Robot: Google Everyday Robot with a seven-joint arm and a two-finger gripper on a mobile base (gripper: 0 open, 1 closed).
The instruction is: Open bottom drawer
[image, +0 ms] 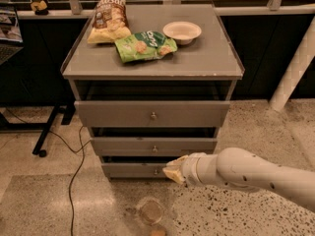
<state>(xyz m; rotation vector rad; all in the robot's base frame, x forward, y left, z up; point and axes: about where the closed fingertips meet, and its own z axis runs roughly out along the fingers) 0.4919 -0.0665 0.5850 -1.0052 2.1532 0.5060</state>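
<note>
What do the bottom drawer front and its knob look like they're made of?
The bottom drawer: probably painted wood or laminate, matte flat grey, no shine. Its knob: likely metal, small with a faint glint. The gripper sits beside that knob.

Gripper about 6 o'clock from frame centre, in front of bottom drawer, hiding right part of drawer front. Knob at gripper's 9 o'clock; contact cannot be told. Arm cut off by right edge. Round thing on floor at gripper's 7 o'clock blurred, kind unclear. Second blob cut by bottom edge. Small object on ledge at 10 o'clock too small to identify.
</note>
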